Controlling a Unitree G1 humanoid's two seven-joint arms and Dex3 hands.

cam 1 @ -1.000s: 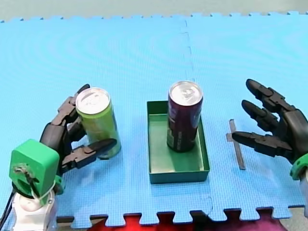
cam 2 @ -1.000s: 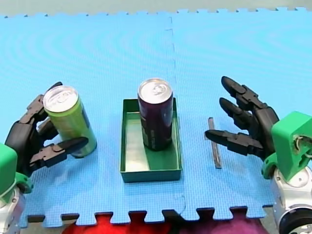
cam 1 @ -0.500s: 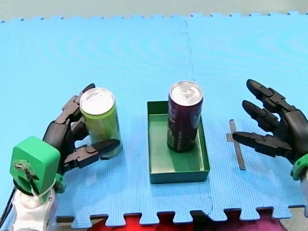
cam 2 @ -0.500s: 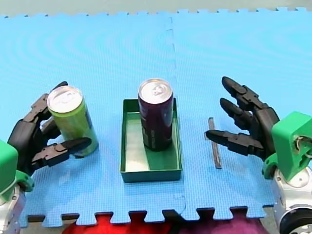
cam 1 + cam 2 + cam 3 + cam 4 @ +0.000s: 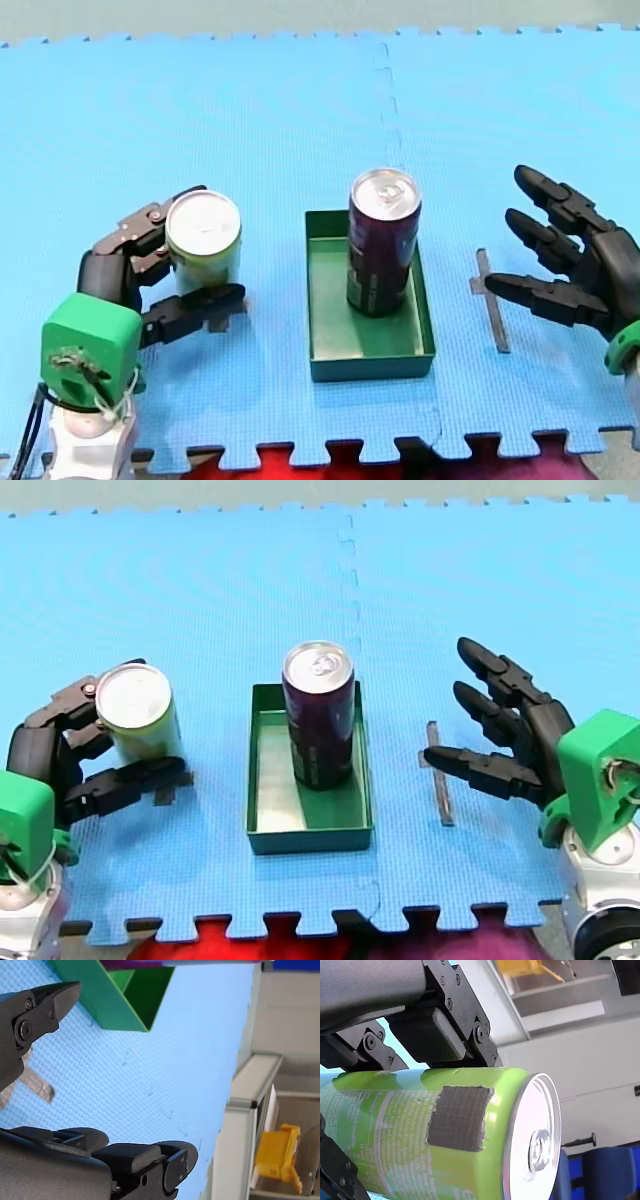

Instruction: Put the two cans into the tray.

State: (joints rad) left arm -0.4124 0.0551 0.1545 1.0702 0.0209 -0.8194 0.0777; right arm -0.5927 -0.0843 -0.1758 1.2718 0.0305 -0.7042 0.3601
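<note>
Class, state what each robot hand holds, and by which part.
Left hand grips the green can by its side; right hand, beside the tray, holds nothing.

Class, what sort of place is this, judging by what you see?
Probably a robot lab's test bench: blue foam puzzle mat as worktop, tape strip marking a spot, robot's left hand gripping a green can left of the tray, right hand open right of it.
</note>
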